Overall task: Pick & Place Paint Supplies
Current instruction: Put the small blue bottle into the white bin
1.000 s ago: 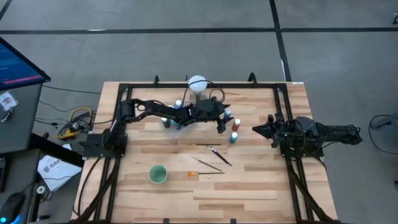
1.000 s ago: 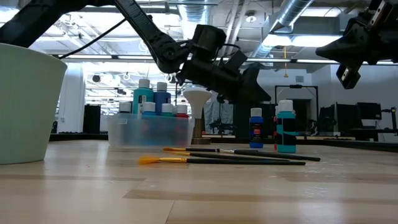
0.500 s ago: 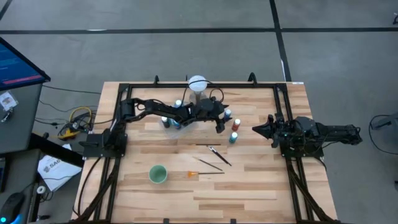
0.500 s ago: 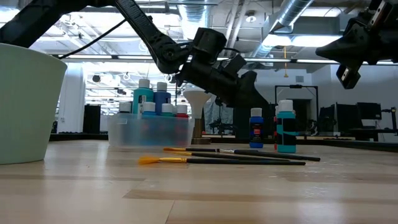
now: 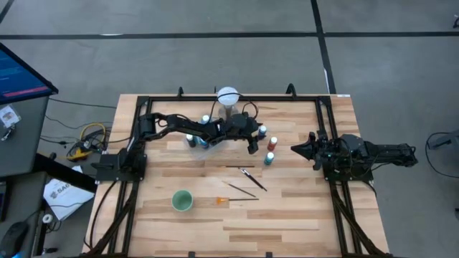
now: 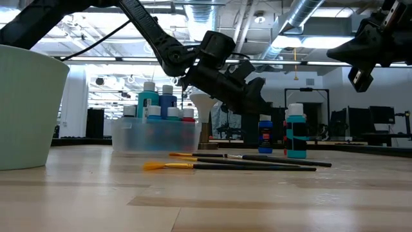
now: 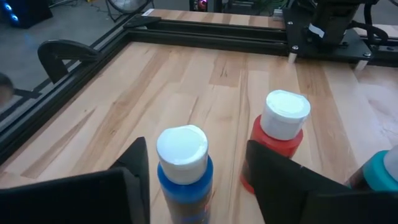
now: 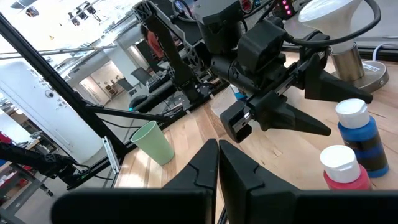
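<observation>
— Where's the left pincer [image 5: 254, 140] right now?

— Reached out over the middle of the wooden surface [image 5: 301, 208], just in front of the white globe [image 5: 227, 95] on its stand. Its fingers [image 7: 283, 180] are partly open, one on each side of the blue bottle [image 7: 183, 168], but neither pad touches it. In the left wrist view the white cap sits squarely in the gap.

— And the other bottles out there?

— A red bottle [image 7: 278, 146] stands just beside the blue one, and a teal bottle [image 5: 268, 159] is a little nearer the front edge. All three are upright. From table height the blue and teal ones [image 6: 296, 132] show clearly, side by side.

— The rest of the paints?

— Packed in a clear bin [image 6: 154, 135] under the left arm, white caps poking above the rim.

— Brushes?

— Several thin dark-handled brushes [image 5: 252, 179] lie loose in front of the bottles, one with an orange tip [image 5: 222, 200]. A pale green cup [image 5: 182, 201] stands farther to the left of them.

— The right arm?

— Parked at the right edge, raised off the wood, its pincer [image 5: 297, 150] pointing toward the bottles with the fingers pressed together on nothing
</observation>
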Robot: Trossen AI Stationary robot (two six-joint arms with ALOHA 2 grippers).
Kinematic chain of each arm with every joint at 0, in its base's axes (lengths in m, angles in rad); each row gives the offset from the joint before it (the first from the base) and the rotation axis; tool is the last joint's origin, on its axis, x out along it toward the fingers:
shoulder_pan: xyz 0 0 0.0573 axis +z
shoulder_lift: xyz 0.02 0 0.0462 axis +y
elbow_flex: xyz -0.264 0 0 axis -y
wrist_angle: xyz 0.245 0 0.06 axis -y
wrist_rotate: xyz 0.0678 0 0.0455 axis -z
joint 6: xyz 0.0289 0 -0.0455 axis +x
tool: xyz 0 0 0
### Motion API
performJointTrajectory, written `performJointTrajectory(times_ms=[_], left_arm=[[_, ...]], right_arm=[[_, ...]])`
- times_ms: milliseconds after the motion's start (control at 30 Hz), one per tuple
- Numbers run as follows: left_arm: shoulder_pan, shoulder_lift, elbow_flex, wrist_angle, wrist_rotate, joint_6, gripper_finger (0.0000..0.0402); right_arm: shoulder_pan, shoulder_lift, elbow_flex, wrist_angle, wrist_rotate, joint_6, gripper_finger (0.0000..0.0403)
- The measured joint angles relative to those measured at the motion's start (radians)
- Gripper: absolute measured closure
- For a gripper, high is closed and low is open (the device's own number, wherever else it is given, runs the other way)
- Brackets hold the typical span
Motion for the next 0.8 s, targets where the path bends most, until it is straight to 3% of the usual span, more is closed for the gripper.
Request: performJointTrajectory(times_ms=[567,800], left_arm=[[0.021,0.000,0.000,0.006,0.046,-0.008,0.0390],[0.020,0.000,0.000,0.007,0.094,-0.011,0.0400]], right_arm=[[0.000,0.000,0.000,0.000,0.000,0.000,0.0394],[0.000,0.000,0.000,0.000,0.000,0.000,0.0394]])
